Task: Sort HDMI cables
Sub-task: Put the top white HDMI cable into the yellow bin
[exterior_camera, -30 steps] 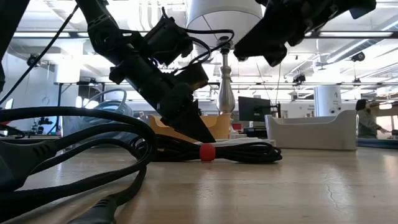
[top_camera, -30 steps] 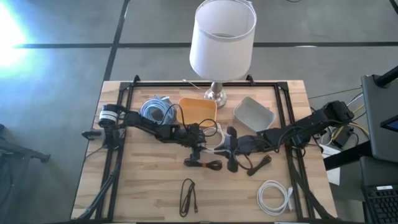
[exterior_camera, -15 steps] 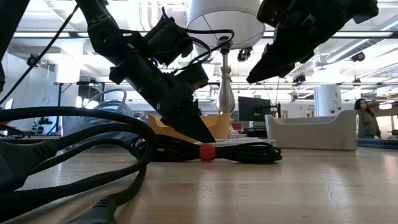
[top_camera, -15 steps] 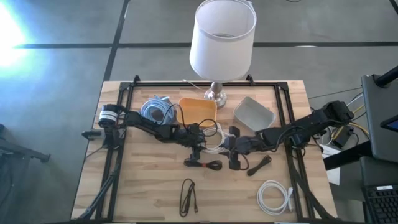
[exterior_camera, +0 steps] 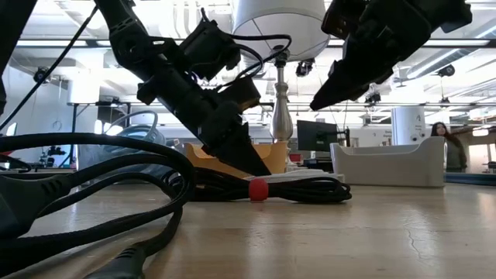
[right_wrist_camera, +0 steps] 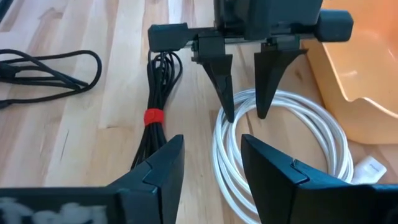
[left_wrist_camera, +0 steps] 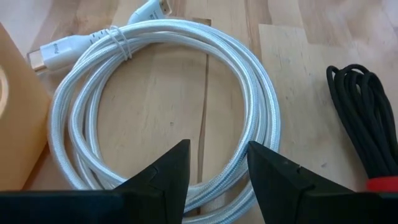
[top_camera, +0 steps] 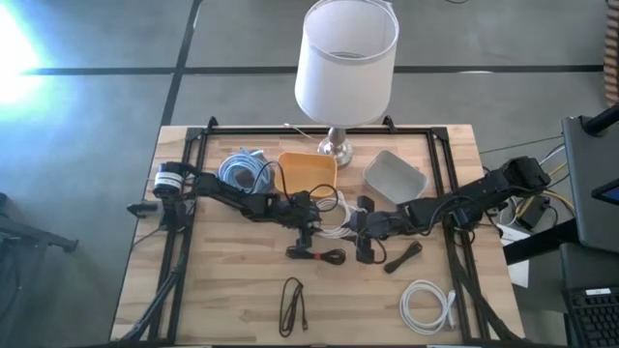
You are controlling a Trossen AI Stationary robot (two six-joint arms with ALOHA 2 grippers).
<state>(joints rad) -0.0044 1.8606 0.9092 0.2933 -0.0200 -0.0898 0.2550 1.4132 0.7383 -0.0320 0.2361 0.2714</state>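
Note:
A white HDMI cable coil [top_camera: 336, 222] lies flat on the table's middle, beside the orange tray [top_camera: 308, 172]. My left gripper [left_wrist_camera: 217, 171] is open, low over the coil. Its fingers [right_wrist_camera: 224, 87] point down on either side of the strands at the coil's left-hand edge [left_wrist_camera: 211, 186]. My right gripper [right_wrist_camera: 211, 168] is open and hovers higher over the coil's opposite side [right_wrist_camera: 230, 162], with nothing between its fingers. A black cable bundle with a red tie [right_wrist_camera: 152, 117] lies on the wood just near of the coil [top_camera: 314, 254]. My left gripper's fingers come slanting down from the table's left and stand astride the white coil's strands [left_wrist_camera: 214, 190]. Whether they touch the strands I cannot tell. The coil lies flat on the table.
The lamp [top_camera: 346, 58] stands at the far middle, with the grey tray [top_camera: 395, 179] to its right. Light blue loops [top_camera: 242, 171] lie far left. Another white coil [top_camera: 426, 304] and black cables [top_camera: 292, 304] [top_camera: 404, 256] lie near. A person [exterior_camera: 446, 147] shows in the room behind.
My right gripper has tipped its fingers further downward and sunk slightly toward the white coil. My left gripper and the cables have kept still.

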